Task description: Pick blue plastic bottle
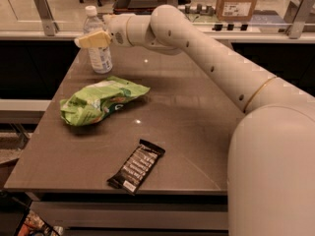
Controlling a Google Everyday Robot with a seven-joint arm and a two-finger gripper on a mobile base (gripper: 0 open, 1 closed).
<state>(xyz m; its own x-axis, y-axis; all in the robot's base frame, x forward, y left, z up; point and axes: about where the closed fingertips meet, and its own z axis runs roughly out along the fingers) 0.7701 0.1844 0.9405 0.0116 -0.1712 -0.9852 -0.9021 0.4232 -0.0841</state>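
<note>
The blue plastic bottle (101, 58) stands upright at the table's far left corner. It is clear, with a white cap and a pale blue-and-white label. My gripper (91, 39), with its yellowish tip, is at the bottle's upper body, just below the shoulder. It overlaps the bottle from the right and the front. The white arm reaches in from the lower right, across the table. The bottle's cap shows above the gripper and its lower half shows below it.
A crumpled green bag (101, 102) lies in front of the bottle on the left side of the grey table (197, 132). A black wrapped bar (137, 166) lies near the front edge. A cardboard box (237, 1) and a counter stand behind the table.
</note>
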